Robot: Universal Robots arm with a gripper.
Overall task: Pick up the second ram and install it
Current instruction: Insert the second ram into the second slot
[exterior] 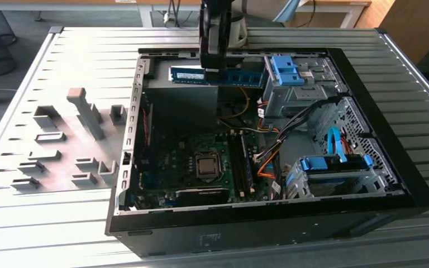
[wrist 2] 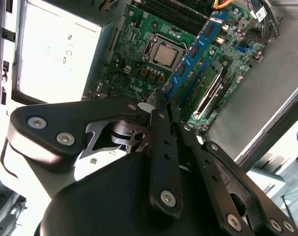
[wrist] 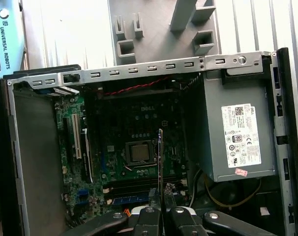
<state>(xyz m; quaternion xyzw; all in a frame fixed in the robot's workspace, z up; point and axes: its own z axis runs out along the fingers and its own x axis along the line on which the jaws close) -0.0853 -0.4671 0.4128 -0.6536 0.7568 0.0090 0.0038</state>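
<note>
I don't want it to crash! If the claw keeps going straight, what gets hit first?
Probably the motherboard, near the processor socket; the ram the claw holds would touch first.

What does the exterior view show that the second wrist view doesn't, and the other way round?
Of the two, the exterior view adds the whole open computer case on the slatted table, the grey fixture blocks at the exterior view's left, and the blue drive brackets at its right. The second wrist view adds the claw up close: black links and bolts, fingers pinching the second ram near its middle. Both share the claw holding the second ram over the case, and the green motherboard with its processor.
</note>
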